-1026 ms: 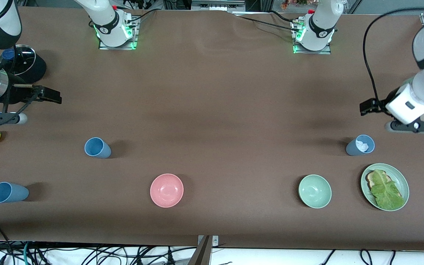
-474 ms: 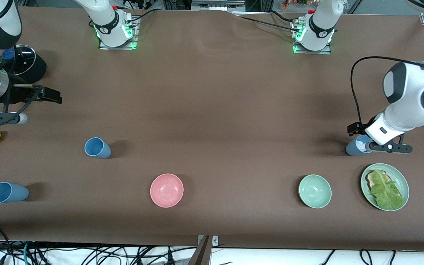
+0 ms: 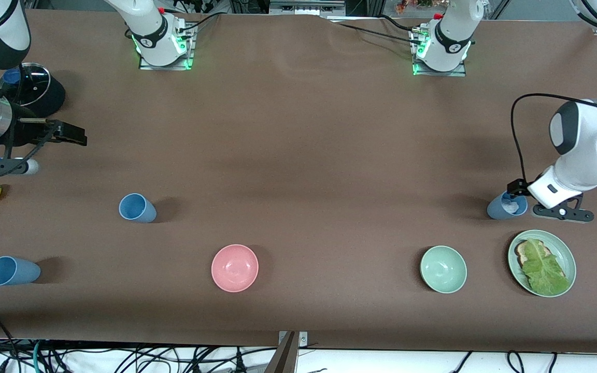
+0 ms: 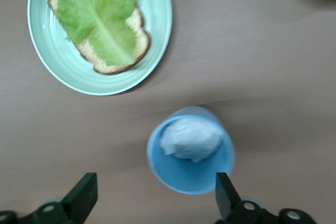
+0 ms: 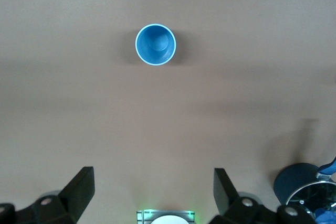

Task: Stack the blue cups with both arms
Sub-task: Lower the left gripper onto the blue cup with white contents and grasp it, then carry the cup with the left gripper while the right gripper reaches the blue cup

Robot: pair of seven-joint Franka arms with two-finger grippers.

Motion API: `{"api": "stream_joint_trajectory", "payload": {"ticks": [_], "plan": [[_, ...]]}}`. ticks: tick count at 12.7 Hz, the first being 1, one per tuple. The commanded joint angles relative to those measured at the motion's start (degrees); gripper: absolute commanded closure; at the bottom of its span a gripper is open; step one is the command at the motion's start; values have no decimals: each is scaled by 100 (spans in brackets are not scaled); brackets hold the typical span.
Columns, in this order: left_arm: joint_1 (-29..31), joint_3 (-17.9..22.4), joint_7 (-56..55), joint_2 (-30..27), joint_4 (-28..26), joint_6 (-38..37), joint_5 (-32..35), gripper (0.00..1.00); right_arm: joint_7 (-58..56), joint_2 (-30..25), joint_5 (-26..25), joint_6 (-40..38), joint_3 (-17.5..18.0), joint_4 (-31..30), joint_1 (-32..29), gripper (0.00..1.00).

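Left wrist view: my left tool (image 4: 152,203) hangs wide open, empty, over the matte tapered blue cup (image 4: 191,157) beside the green plate (image 4: 157,35); I should descend centred, minding its white wad (image 4: 190,139). The right tool (image 3: 68,133) waits open, empty, well apart.

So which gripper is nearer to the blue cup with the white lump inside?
The left gripper. It is open, right over that blue cup, beside the green plate. The right gripper waits, open, at the right arm's end of the table.
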Motion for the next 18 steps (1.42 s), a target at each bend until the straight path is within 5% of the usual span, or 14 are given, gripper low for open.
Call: {"api": "stream_joint_trajectory", "payload": {"ticks": [1, 2, 4, 6, 12, 16, 18], "plan": [[164, -62, 163, 296, 26, 318, -65, 19, -104, -30, 13, -66, -7, 3, -61, 0], [173, -62, 163, 393, 35, 424, -188, 27, -122, -30, 4, -66, -16, 3, -79, 0], [173, -62, 163, 429, 26, 408, -251, 71, -122, -4, -48, -66, -25, 3, -70, 0], [208, -62, 163, 447, 35, 399, -469, 100, -122, -4, -49, -66, -16, 3, -35, 0], [112, -105, 137, 377, 349, -117, -585, 100, -113, 216, -39, -224, -16, 3, -44, 0], [111, -798, -116, 306, 1421, -1865, -1145, 100, -122, 224, -31, -269, -16, 3, -44, 0], [94, -1376, -764, 297, 1546, -2193, -1384, 100, -87, 224, 13, -260, -7, -6, -35, 0]]}}
